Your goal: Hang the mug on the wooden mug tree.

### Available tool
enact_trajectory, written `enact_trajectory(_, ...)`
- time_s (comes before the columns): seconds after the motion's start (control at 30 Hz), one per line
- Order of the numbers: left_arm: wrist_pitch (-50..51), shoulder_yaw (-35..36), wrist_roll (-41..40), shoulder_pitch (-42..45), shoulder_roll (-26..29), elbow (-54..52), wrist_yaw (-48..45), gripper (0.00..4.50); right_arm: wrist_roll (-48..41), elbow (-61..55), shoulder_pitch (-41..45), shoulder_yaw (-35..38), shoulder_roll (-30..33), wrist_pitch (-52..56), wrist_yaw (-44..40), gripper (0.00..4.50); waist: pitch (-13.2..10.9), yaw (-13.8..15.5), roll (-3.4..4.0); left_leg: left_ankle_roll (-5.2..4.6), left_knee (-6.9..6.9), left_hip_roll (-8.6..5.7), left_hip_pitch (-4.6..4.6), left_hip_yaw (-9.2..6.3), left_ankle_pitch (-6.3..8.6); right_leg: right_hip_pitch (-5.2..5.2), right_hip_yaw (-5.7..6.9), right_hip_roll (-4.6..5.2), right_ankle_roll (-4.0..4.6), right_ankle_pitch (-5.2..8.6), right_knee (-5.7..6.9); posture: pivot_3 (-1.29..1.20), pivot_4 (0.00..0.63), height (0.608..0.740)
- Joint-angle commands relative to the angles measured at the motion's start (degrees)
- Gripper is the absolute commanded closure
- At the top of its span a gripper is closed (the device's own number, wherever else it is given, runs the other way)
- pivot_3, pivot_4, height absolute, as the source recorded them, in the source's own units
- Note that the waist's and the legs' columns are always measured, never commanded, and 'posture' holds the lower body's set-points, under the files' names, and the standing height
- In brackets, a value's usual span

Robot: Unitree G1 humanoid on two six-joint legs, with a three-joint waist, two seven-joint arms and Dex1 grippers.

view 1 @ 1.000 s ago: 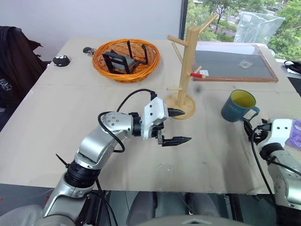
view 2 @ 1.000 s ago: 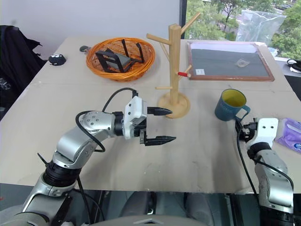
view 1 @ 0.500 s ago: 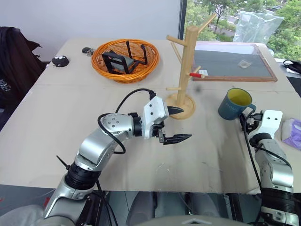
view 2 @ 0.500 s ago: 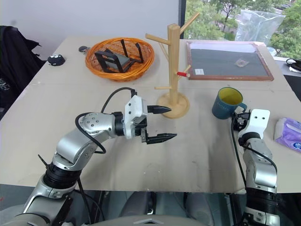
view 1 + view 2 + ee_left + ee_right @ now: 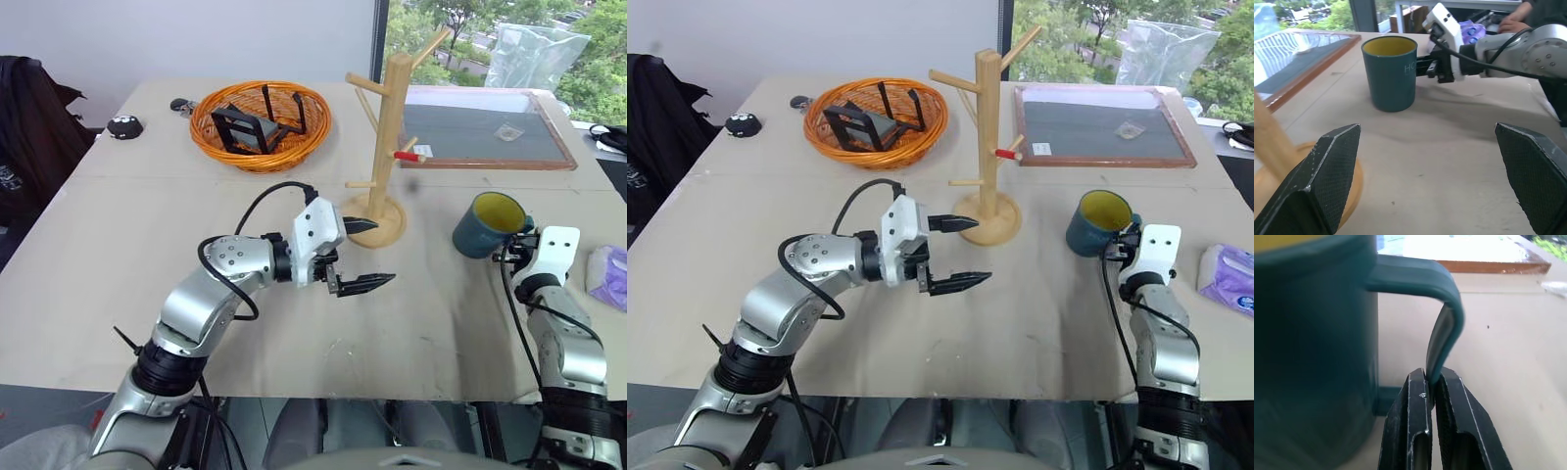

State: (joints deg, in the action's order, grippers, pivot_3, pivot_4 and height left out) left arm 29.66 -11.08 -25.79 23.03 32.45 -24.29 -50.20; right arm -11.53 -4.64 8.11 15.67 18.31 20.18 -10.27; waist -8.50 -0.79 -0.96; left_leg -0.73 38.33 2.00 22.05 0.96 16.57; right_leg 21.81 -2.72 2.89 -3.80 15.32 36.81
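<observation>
Right fingers point(image 5: 1431, 394) now clamping mug point(image 5: 487, 224) handle

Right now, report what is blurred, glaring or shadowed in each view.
Right wrist view: the mug looms close and soft, its body dark; the right gripper pinches the handle; washed-out glare behind.
Left wrist view: the mug tree's pole is blurred; a soft shadow lies beside the mug.
Eye views: bright window at top right; the wooden mug tree is sharp.

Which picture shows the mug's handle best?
The right wrist view: the handle sits close up, pinched by the right claw. Both eye views show the mug small, handle mostly hidden. The left wrist view hides it behind the claw.
</observation>
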Motion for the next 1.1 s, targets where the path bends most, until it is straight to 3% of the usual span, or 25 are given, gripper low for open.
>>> enact_trajectory(0.03, -0.36, 3.33, -1.41, -1.59, 0.88, -2.5, 0.27, 0.0, -4.28, -6.04, 1.37, -0.79, 5.87, 2.9, -9.19, 4.39, -0.01, 0.0, 0.02, -0.13, -0.01, 0.0, 0.0, 0.0, 0.08, 0.0, 0.0, 0.0, 0.0, 0.0, 0.0, 0.0, 0.15, 0.737)
enact_trajectory(0.13, -0.47, 7.57, -5.29, -5.2, 0.1, -3.74, 0.92, 0.0, -12.53, -13.37, 2.05, -1.38, 15.99, 11.35, -21.9, 4.39, -0.08, -0.02, 0.13, -0.15, -0.01, 0.02, 0.0, -0.01, 0.08, 0.01, 0.01, -0.01, 0.0, 0.0, 0.0, 0.0, 0.15, 0.737)
enact_trajectory(0.23, -2.57, 14.28, -12.3, -10.03, -4.96, -4.39, 3.36, 0.0, -19.68, -19.81, 5.14, -1.9, 26.1, 20.19, -29.84, 4.39, -0.13, 0.01, 0.12, -0.18, 0.01, 0.1, 0.03, -0.03, 0.1, 0.0, 0.04, 0.04, 0.0, 0.0, -0.04, 0.0, 0.15, 0.737)
enact_trajectory(0.47, -7.57, 20.58, -15.01, -16.72, -7.81, -8.77, 6.73, 0.0, -25.9, -21.34, 26.11, -9.8, 38.57, 30.81, -39.62, 4.39, -0.13, 0.36, 0.0, -0.19, 0.02, 0.1, -0.01, -0.1, 0.11, -0.05, 0.11, 0.04, 0.02, 0.0, -0.03, 0.0, 0.15, 0.737)
enact_trajectory(0.77, -9.13, 21.63, -18.34, -16.84, -10.64, -11.7, 11.71, 0.0, -18.41, -11.25, 47.88, -26.31, 39.69, 35.37, -46.49, 4.39, -0.15, 0.34, -0.04, -0.18, 0.07, 0.09, 0.37, -0.29, 0.1, 0.12, 0.34, 0.19, 0.01, -0.01, -0.16, 0.0, 0.15, 0.737)
enact_trajectory(1.1, -10.23, 20.16, -17.76, -19.8, -11.12, -13.25, 13.51, 0.0, -13.93, -6.6, 55.64, -32.83, 37.78, 39.62, -49.89, 4.39, -0.15, 0.14, -0.04, -0.15, 0.09, 0.07, 0.78, -0.22, 0.08, 0.57, 0.3, 0.23, 0.01, -0.02, -0.06, 0.0, 0.15, 0.737)
